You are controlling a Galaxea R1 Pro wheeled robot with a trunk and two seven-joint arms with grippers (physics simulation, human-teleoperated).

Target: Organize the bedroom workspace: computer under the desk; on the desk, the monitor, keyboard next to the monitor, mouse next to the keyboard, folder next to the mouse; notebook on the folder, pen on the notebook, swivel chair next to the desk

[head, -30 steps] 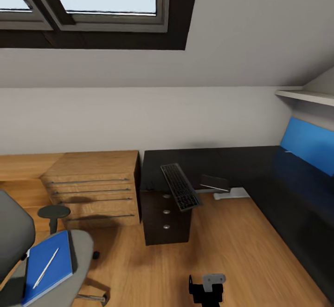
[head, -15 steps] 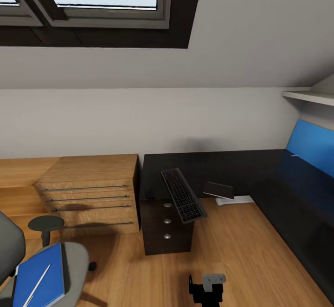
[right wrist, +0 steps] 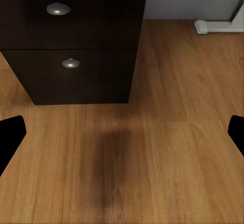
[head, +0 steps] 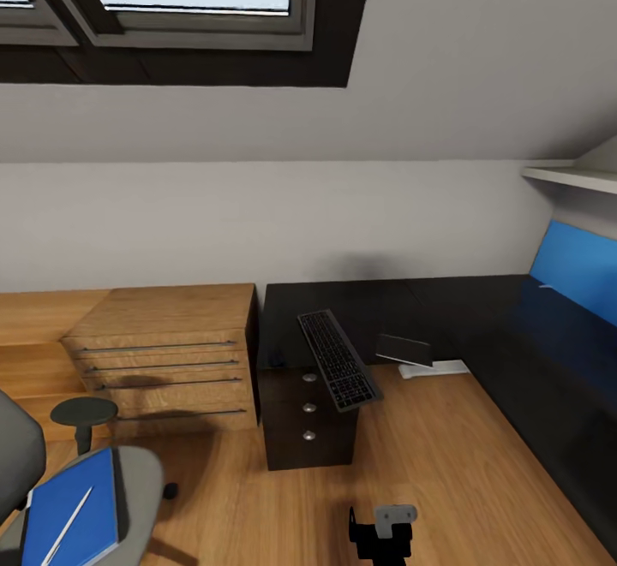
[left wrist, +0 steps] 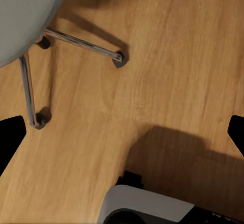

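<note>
Robot is facing desk (head: 480, 313); keyboard (head: 338, 359) overhanging its edge. Both grippers spread, carrying nothing. Folder (head: 73, 519) with pen (head: 67, 525) waiting on swivel chair (head: 128, 480): next, reaching there.

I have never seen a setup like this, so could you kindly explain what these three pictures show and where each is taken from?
These are simulator renders from a wheeled two-armed robot. The head camera looks down into a bedroom: a keyboard lies on the black desk, overhanging its edge, and a blue folder with a white pen rests on the swivel chair. The other two come from cameras near each hand. The left one looks down at the chair's metal base and the floor; the right one faces the desk's drawer unit. Each hand is open and empty.
</note>
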